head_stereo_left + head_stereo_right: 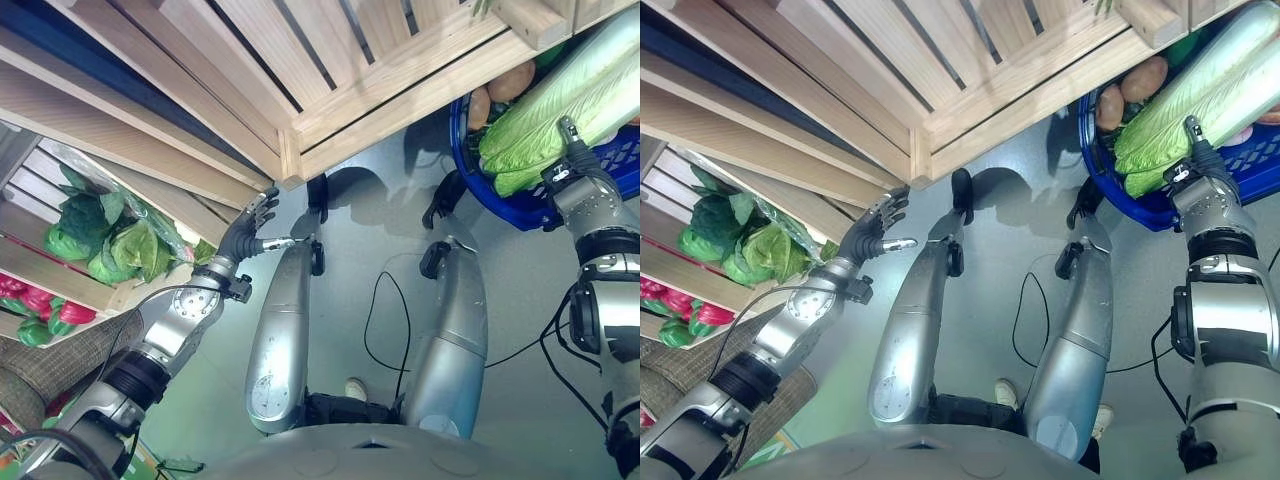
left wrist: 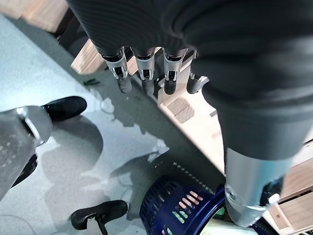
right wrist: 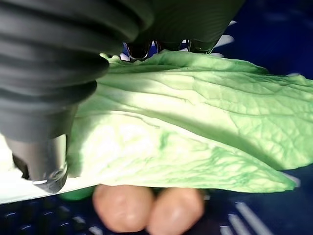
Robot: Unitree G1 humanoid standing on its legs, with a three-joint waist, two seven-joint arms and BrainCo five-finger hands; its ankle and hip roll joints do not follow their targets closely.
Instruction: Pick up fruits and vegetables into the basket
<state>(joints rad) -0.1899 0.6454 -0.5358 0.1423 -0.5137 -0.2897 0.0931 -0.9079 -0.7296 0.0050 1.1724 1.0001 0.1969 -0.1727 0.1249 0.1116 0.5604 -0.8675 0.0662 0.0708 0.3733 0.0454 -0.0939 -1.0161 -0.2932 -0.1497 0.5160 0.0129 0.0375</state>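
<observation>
Backdrop, eye views: grey floor under slatted wooden crates (image 1: 300, 80), with green cabbages (image 1: 100, 235) and red peppers (image 1: 45, 300) on the rack at the robot's left.
Basket: blue basket (image 1: 500, 195) by the right arm, napa cabbage (image 1: 560, 95) lying slantwise across it over two potatoes (image 1: 1130, 90).
Left wrist view: left hand (image 2: 146, 73) fingers relaxed, holding nothing, so it's nearer the rack.
Right wrist view: right hand (image 3: 63, 58) right up against the cabbage leaf; it's gripping the cabbage.
</observation>
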